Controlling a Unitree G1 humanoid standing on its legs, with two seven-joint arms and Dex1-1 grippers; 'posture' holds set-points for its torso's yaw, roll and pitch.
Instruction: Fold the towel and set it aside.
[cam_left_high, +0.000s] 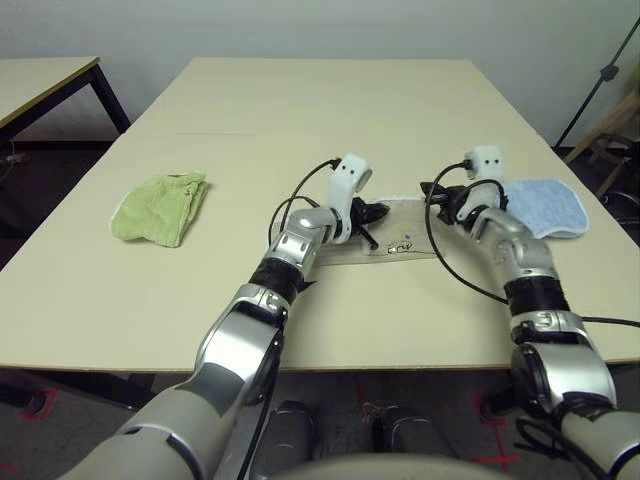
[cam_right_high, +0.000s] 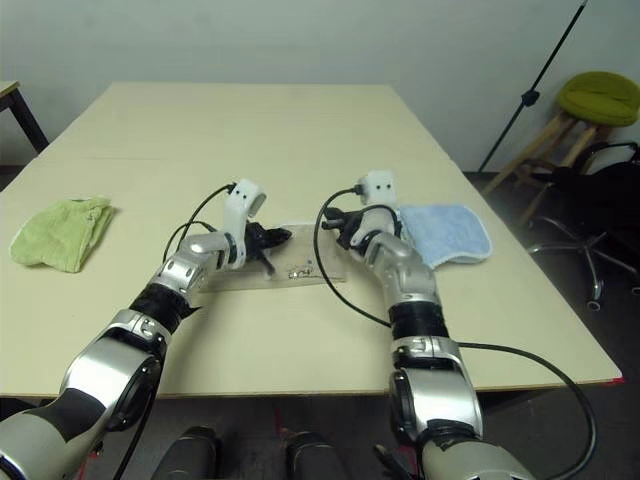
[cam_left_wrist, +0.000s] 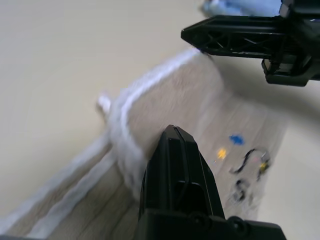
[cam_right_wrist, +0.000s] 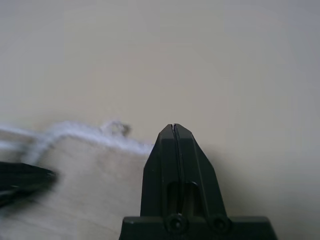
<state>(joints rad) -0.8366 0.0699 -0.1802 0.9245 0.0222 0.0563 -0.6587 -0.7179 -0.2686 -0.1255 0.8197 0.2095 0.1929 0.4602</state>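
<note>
The beige towel (cam_left_high: 398, 228) is partway through a fold, with its upper layer held up off the table (cam_left_high: 330, 110) between my two grippers, its dark printed logo (cam_left_high: 402, 246) facing up. In the left wrist view its white rope edging (cam_left_wrist: 120, 107) runs along the far side. My left gripper (cam_left_high: 378, 214) is shut on the towel's white-edged layer and holds it. My right gripper (cam_left_high: 430, 189) is shut at the towel's far right corner; from its own wrist camera its tip (cam_right_wrist: 173, 128) sits just past the white edge (cam_right_wrist: 80, 131), and its fingers hold the cloth.
A lime-green cloth (cam_left_high: 160, 207) lies bunched at the left of the table. A light-blue cloth (cam_left_high: 545, 207) lies at the right, close to my right forearm. A second table (cam_left_high: 40, 80) stands far left. A green stool (cam_right_high: 598, 98) and a chair (cam_right_high: 600, 210) stand to the right.
</note>
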